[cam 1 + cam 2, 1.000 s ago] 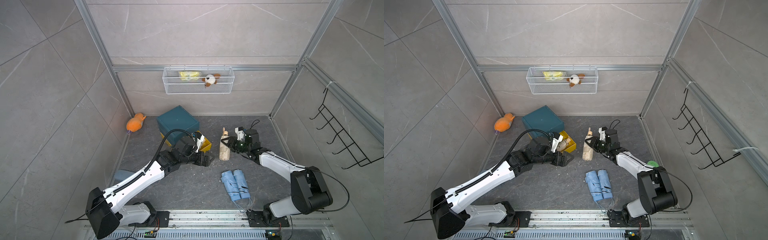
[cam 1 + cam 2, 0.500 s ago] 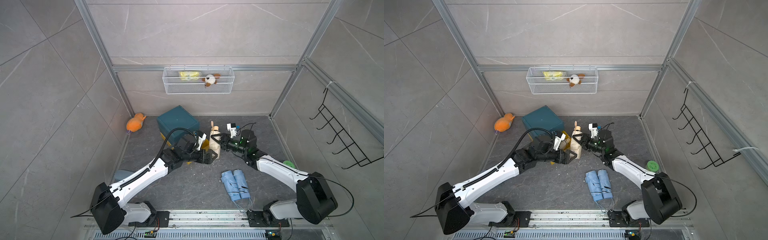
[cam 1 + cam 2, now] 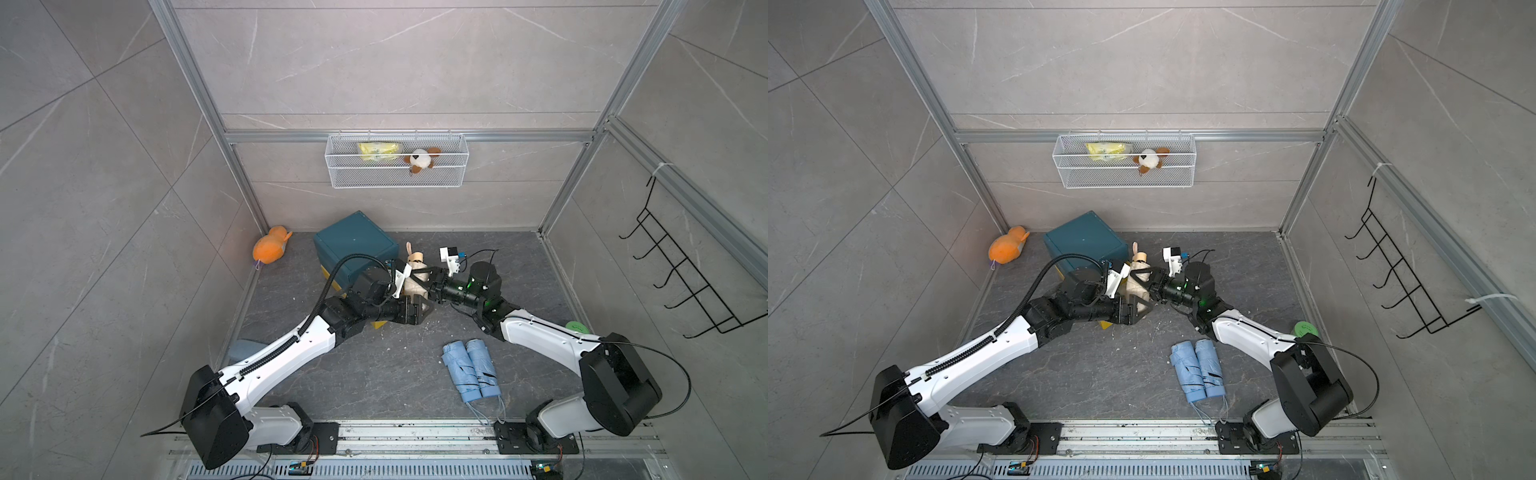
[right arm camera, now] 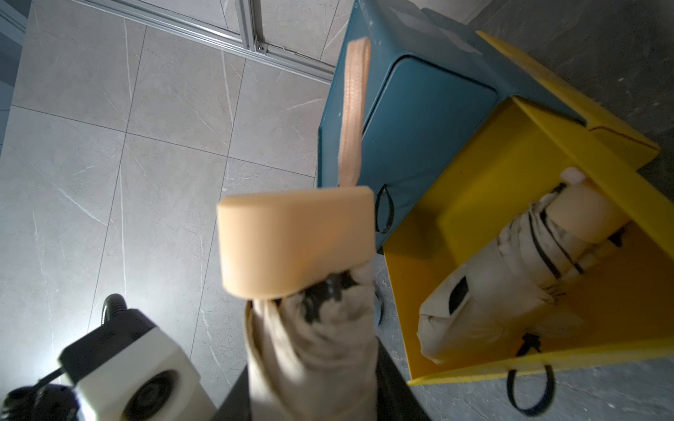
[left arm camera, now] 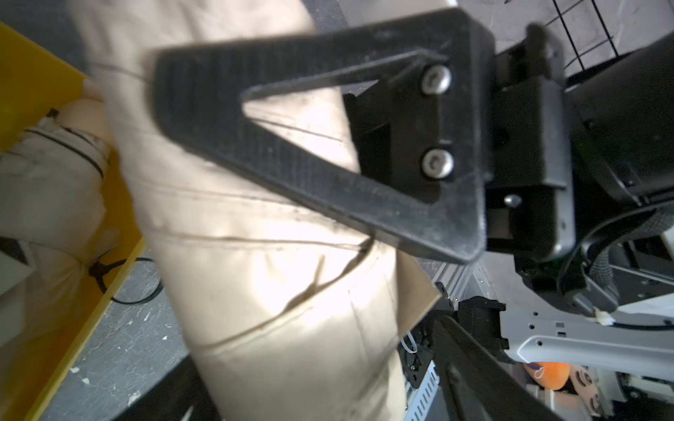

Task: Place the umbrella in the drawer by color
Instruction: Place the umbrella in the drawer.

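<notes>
Shifted: beige umbrella (image 3: pixel 414 286) has come leftward across the bench (image 3: pixel 374 374) since a second ago, up to the left arm.
Umbrella now: roughly upright, handle on top, just in front of the teal cabinet (image 3: pixel 353 245), beside the open yellow drawer (image 4: pixel 474 204).
Right end effector (image 3: pixel 430 284): clenched on the umbrella's body from the side.
Left end effector (image 3: pixel 420 312): fingers on either side of the umbrella's lower end; whether they press it, I cannot tell.
Drawer: a second beige umbrella (image 4: pixel 510 284) lies inside.
Farther out: two blue umbrellas (image 3: pixel 471 370) lie side by side, touching, on the bench.
</notes>
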### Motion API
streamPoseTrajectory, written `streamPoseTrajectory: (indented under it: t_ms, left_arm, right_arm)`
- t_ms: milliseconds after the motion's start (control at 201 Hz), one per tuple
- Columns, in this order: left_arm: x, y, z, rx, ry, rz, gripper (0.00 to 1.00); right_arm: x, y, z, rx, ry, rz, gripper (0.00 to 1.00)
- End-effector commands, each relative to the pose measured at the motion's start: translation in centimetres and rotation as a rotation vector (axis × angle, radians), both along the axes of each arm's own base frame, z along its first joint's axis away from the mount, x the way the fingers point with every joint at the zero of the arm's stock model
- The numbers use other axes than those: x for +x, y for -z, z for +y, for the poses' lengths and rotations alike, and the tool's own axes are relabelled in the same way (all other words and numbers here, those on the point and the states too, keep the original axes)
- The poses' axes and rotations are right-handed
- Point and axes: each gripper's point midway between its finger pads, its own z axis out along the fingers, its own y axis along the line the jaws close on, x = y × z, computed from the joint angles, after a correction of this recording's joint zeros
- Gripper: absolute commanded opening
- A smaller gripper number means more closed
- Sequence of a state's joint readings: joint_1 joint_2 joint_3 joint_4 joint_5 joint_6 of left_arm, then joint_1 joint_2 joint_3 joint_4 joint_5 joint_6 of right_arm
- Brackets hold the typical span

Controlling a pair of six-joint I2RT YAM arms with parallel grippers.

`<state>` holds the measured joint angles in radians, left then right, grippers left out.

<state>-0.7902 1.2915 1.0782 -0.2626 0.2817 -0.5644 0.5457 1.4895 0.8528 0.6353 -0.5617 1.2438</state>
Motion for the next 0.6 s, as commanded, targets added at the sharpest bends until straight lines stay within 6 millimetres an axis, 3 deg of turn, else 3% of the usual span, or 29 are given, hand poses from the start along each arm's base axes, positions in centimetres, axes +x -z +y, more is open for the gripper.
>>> streamPoseTrajectory:
  t_ms: [0,85,234,448,592]
  left_arm:
    - [0.3,-2.3,-0.4,-0.06,0.007,-0.052,0.62]
    - [0.4,-2.3,-0.3,-0.063,0.005,-0.051,0.48]
    - [0.3,-2.2,0.0,-0.058,0.008,-0.053,0.32]
    - [0.6,-2.8,1.3,-0.077,0.015,-0.054,0.24]
    - [0.3,-3.3,1.3,-0.067,0.055,-0.057,0.24]
  right_arm:
    - [0.1,-4.4,0.3,0.099,0.003,-0.097,0.32]
    - [0.0,-4.4,0.2,0.103,0.005,-0.099,0.32]
    - [-0.1,-4.3,0.1,0.103,0.004,-0.101,0.36]
    - [-0.6,-4.4,-0.7,0.042,0.015,-0.132,0.71]
    - [-1.2,-5.1,-2.2,-0.033,0.019,-0.167,0.86]
